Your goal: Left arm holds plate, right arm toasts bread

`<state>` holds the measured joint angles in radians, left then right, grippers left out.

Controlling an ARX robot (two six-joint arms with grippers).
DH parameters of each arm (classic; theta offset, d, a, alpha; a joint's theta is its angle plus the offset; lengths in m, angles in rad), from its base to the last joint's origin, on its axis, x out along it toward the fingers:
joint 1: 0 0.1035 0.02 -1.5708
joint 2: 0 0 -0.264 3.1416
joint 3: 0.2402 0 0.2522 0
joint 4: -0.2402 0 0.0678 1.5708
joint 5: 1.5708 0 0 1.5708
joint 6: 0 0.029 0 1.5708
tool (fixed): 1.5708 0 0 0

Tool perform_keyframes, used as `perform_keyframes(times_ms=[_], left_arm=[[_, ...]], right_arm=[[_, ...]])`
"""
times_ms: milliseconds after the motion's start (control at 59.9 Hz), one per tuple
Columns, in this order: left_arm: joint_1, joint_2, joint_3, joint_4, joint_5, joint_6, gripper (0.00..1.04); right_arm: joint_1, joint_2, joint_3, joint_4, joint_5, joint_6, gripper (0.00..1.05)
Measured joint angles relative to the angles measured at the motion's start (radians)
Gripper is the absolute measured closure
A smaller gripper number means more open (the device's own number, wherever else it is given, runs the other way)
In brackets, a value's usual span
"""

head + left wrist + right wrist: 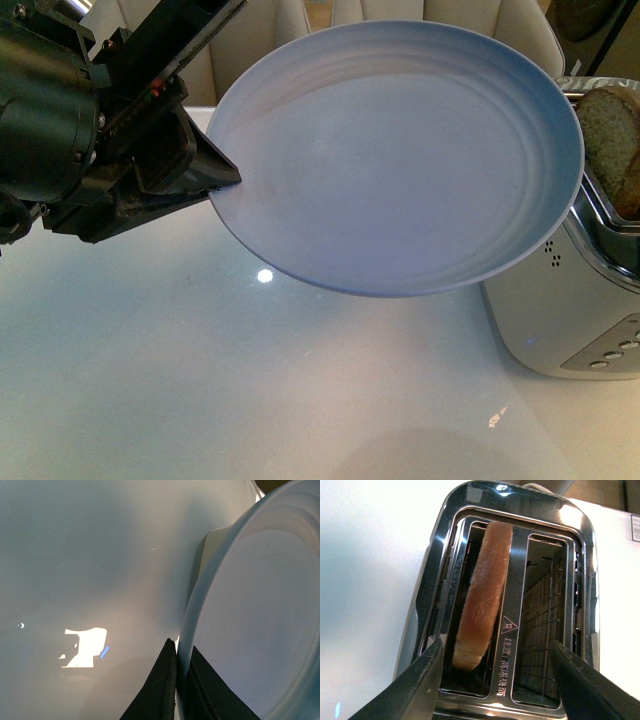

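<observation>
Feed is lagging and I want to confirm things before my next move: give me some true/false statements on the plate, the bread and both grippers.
1. The left gripper is clamped on the rim of the plate. True.
2. The plate lies on the table. False: it is held up above it.
3. The bread stands in a slot of the toaster. True.
4. Both toaster slots hold bread. False: the second slot is empty.
5. The right gripper is shut on the bread. False: its fingers are spread apart over the toaster, holding nothing.
</observation>
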<state>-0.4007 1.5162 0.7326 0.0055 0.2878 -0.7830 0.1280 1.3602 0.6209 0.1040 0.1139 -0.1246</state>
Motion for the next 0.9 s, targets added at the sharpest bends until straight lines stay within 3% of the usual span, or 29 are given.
perform_keyframes(times_ms=[184,685,802,902], left_arm=[[0.0,0.0,0.0,0.0,0.0,0.0,1.02],[0.0,0.0,-0.01,0.002,0.0,0.001,1.02],[0.0,0.0,-0.011,0.002,0.0,0.002,1.02],[0.0,0.0,-0.011,0.002,0.0,0.004,1.02]], right_arm=[[-0.025,-0.112,-0.027,0.0,-0.002,0.035,0.08],[-0.019,-0.627,-0.143,-0.119,0.076,0.045,0.09],[-0.038,-0.684,-0.265,0.161,-0.024,0.09,0.26],[-0.112,-0.735,-0.36,0.253,-0.106,0.108,0.47]])
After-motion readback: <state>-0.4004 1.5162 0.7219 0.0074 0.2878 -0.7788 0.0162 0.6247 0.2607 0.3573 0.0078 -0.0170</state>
